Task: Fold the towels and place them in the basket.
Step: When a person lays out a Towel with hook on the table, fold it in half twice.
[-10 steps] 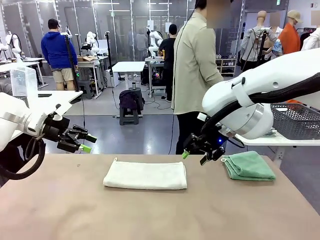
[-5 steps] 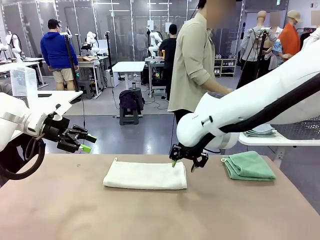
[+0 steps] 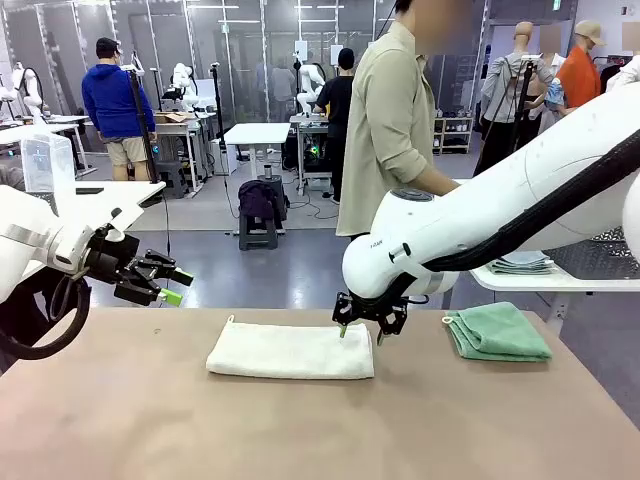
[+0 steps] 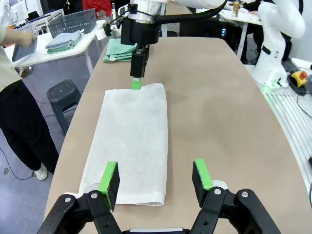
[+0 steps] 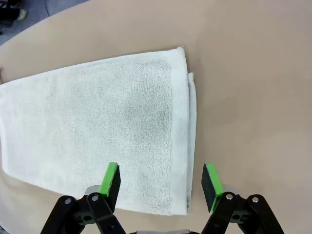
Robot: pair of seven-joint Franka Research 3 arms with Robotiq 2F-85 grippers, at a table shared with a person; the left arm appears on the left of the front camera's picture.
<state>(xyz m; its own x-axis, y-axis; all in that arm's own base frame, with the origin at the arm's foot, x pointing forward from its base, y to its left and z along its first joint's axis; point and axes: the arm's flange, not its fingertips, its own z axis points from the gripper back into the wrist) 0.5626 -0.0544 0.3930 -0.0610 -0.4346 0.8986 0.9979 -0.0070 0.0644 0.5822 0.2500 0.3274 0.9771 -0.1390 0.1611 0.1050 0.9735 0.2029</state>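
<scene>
Front view: the right gripper (image 3: 359, 331), jaws apart and empty, has swung from beside the green towel (image 3: 497, 332) at right to the cream towel's (image 3: 291, 351) right end at centre, likely for another fold. The left gripper (image 3: 170, 285) waits open at left. Left wrist view: the basket (image 4: 74, 22) sits upper left. Right wrist view: open pads (image 5: 111, 179) straddle the cream towel's edge.

The front view faces across the table (image 3: 300, 430) toward the person. The left wrist view looks along the table and the right looks down closely, sharing the cream-white towel (image 4: 131, 136) (image 5: 92, 122).
</scene>
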